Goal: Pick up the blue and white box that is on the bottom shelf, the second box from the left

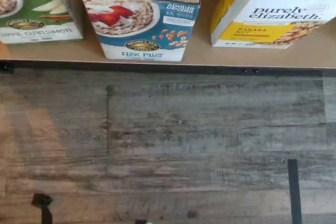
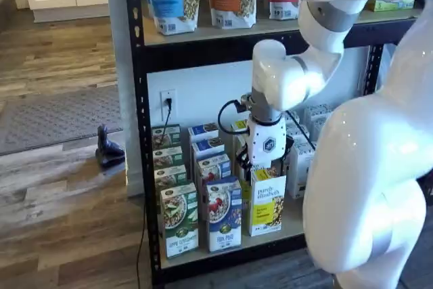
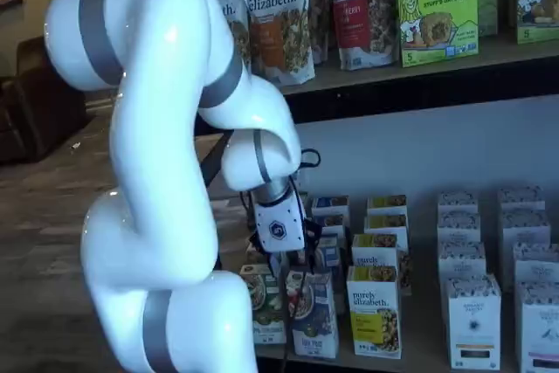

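Note:
The blue and white box (image 1: 143, 22) stands at the front edge of the bottom shelf (image 1: 197, 53), lettered "Flax Plus", with a bowl picture and a round green logo. Both shelf views show it (image 2: 223, 216) (image 3: 313, 316) heading a row of like cartons, between a green-and-white carton (image 2: 180, 220) and a yellow carton (image 2: 268, 202). My gripper (image 2: 265, 166) (image 3: 284, 261) hangs in front of the rack, above and slightly right of the box. Its black fingers stand open with nothing between them.
White cartons (image 3: 476, 321) fill the right part of the shelf. The upper board (image 2: 270, 28) carries granola bags overhead. A black perforated upright (image 2: 139, 140) stands at the left. Below the shelf edge lies grey plank floor (image 1: 168, 140). A cable hangs from a wall socket (image 2: 167, 103).

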{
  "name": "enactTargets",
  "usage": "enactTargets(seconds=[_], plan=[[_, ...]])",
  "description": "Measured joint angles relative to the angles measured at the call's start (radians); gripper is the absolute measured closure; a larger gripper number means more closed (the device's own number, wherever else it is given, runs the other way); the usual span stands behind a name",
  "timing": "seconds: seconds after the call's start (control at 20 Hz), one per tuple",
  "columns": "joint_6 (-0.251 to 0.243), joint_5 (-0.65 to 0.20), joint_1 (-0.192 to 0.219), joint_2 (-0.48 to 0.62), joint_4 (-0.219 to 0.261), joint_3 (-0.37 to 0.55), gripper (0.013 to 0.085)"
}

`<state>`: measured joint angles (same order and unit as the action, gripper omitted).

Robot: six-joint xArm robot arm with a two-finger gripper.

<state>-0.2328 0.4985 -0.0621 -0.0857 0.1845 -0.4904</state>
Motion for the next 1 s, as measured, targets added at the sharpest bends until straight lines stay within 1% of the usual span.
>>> enactTargets(seconds=[0.2, 0.35, 0.45, 0.6, 0.65, 0.9, 0.95, 1.0], plan=[[-0.018, -0.033, 0.001, 0.066, 0.019, -0.029, 0.013], [-0.036, -0.018, -0.004, 0.12, 0.035, -0.067, 0.013], [-0.026, -0.027, -0.007, 0.151, 0.019, -0.084, 0.013], [0.028, -0.093, -0.008, 0.185, -0.044, -0.086, 0.013], [0.037, -0.111, -0.008, 0.196, -0.056, -0.088, 0.013], [0.014, -0.181, -0.005, 0.244, -0.03, -0.096, 0.013], [0.016, -0.198, -0.004, 0.254, -0.032, -0.099, 0.013], [0.028, -0.21, -0.005, 0.264, -0.047, -0.102, 0.013]])
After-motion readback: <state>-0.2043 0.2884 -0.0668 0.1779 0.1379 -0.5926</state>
